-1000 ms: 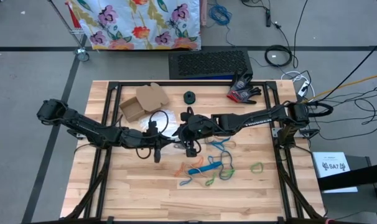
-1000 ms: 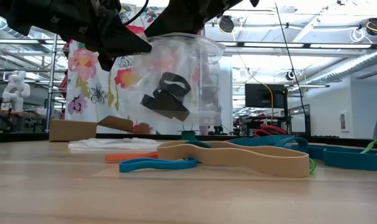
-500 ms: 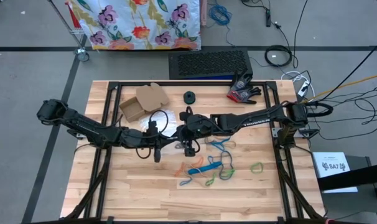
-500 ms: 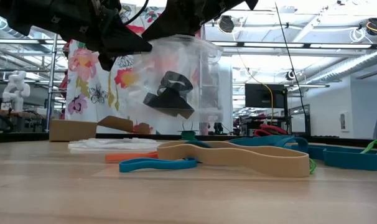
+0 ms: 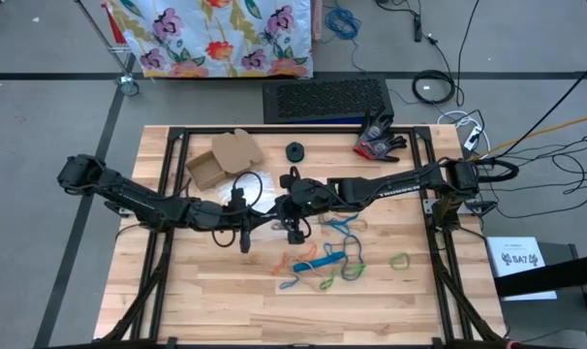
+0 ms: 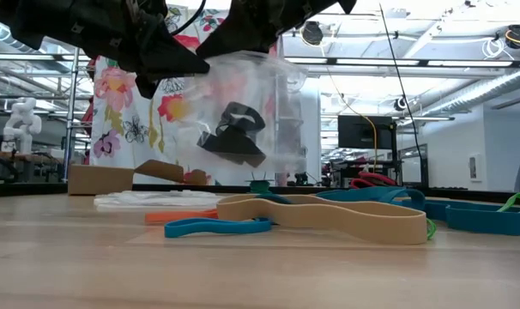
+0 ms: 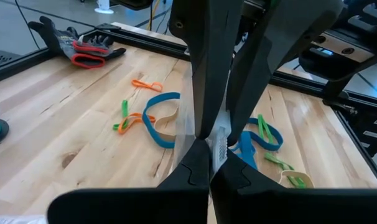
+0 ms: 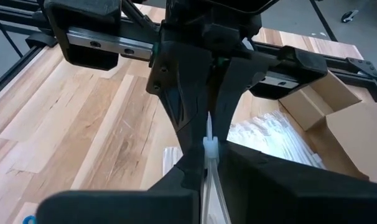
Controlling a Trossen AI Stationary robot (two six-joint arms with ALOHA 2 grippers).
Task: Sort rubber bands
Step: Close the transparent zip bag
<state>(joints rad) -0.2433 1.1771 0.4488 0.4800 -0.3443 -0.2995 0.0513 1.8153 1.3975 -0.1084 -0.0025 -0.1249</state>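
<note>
1. The rubber bands (image 5: 324, 262) lie flat on the wooden desk (image 5: 206, 301), in a loose pile near the middle, just in front of both end effectors.
2. From the low view, a long tan band (image 6: 329, 216) stretches side to side, with a blue band (image 6: 215, 227) beside it.
3. A clear bag (image 6: 243, 116) hangs in the air above the desk, with black bands (image 6: 234, 133) inside.
4. The left end effector (image 7: 208, 163) is pinched closed on the bag's edge.
5. The right end effector (image 8: 208, 152) is pinched closed on the bag too.
</note>
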